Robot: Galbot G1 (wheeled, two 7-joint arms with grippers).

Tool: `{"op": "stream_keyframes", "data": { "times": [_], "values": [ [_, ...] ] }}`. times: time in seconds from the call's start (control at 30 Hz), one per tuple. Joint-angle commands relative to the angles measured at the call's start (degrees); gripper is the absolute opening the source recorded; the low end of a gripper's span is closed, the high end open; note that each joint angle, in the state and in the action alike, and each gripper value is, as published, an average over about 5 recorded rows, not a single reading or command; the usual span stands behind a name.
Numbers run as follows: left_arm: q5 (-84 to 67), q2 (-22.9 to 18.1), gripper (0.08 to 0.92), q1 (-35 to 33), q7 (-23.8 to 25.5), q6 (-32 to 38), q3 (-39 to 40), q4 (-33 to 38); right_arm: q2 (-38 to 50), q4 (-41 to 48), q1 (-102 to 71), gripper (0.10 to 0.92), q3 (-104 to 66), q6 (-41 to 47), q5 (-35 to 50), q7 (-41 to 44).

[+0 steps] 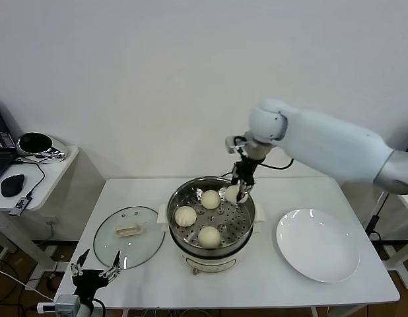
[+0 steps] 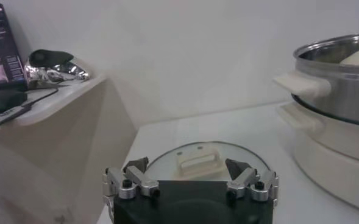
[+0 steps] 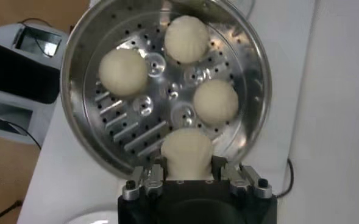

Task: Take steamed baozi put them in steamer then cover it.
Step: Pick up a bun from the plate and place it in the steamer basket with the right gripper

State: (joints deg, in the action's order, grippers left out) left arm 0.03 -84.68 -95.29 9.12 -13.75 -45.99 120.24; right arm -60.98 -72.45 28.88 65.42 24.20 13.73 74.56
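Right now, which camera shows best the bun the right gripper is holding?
The right wrist view: the held bun sits large between the right gripper, over the steamer tray. In the head view it is small and partly hidden. The left wrist view does not show it.

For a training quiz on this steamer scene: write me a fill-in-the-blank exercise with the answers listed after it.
1. The right pincer is shut on the ____ baozi, over the steamer.
2. Loose on the perforated tray lie ____ baozi.
3. The glass cover lies on the table on the steamer's ____ side.
4. The white plate holds ____ baozi.

Missing words: fourth; three; left; no
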Motion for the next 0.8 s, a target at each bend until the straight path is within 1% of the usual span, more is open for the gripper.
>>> {"op": "stream_keyframes", "data": {
  "times": [0.03,0.6,0.7,0.8],
  "values": [
    [-0.5,0.1,0.823,0.2,0.1,-0.1,0.0,-0.4,-3.0,1.1,-4.8,0.467,0.5,0.6,-3.9,-0.6],
    [-0.5,0.0,0.823,0.6,0.1,-0.1,0.4,-1.4,-3.4,1.9,-7.4,0.473,-0.6,0.4,-7.1,-1.1],
    [-0.5,0.0,0.823,0.6,0.1,-0.1,0.4,-1.3,-3.1,1.6,-7.3,0.522,-0.8,0.5,-6.5,-1.2],
    [-0.5,-0.1,0.823,0.8,0.2,-0.1,0.4,-1.2,-2.3,0.9,-6.9,0.606,-1.0,0.8,-5.6,-1.3]
  ]
}}
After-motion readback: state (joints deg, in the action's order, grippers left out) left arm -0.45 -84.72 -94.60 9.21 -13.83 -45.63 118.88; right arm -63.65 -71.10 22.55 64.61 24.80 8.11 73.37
